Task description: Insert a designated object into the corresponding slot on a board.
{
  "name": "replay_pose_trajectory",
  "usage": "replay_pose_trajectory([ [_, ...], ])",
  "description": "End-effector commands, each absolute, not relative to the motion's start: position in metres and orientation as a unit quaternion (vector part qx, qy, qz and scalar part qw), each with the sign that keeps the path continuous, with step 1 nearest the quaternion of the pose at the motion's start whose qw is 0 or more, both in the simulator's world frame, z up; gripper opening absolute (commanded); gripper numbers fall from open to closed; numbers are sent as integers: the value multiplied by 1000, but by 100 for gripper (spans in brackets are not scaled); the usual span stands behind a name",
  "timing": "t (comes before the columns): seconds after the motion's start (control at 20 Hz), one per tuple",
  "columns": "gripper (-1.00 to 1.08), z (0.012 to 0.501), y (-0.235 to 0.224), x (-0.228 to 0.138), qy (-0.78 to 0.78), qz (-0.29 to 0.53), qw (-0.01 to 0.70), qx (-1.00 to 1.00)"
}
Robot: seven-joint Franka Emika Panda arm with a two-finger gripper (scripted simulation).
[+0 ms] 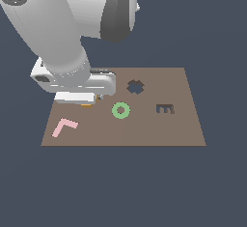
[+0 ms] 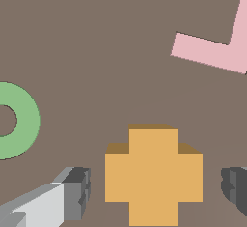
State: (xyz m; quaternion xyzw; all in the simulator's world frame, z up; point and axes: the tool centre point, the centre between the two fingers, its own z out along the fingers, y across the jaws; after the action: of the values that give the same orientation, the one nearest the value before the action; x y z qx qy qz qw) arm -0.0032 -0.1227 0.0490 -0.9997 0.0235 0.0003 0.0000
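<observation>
- Orange cross block (image 2: 153, 175) is seen lying flat on the brown board (image 1: 159, 129), between the gripper (image 2: 157, 190) fingers, which are spread and not touching it.
- It is judged light, rigid and thin; opposite lobes should be pinched.
- The cross-shaped slot (image 1: 135, 87) lies well apart, beyond the green ring (image 1: 120, 110).
- The arm is lowered over the block.

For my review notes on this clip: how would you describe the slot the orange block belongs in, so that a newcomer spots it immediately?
Start from the brown board on the dark floor. Of its two dark cutouts, take the cross-shaped slot near the far edge, just behind the green ring. Its notched, four-armed outline sets it apart from the E-shaped cutout further toward the exterior view's right.
</observation>
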Motion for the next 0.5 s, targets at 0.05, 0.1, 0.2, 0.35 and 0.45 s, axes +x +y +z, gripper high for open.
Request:
replay_pose_trajectory([
  [0.05, 100, 49, -123, -3, 23, 0, 0, -1000],
  [0.1, 100, 47, -123, -3, 23, 0, 0, -1000],
  [0.2, 100, 43, -122, -3, 23, 0, 0, -1000],
  [0.35, 100, 33, -122, -3, 23, 0, 0, -1000],
  [0.45, 100, 30, -121, -3, 23, 0, 0, -1000],
])
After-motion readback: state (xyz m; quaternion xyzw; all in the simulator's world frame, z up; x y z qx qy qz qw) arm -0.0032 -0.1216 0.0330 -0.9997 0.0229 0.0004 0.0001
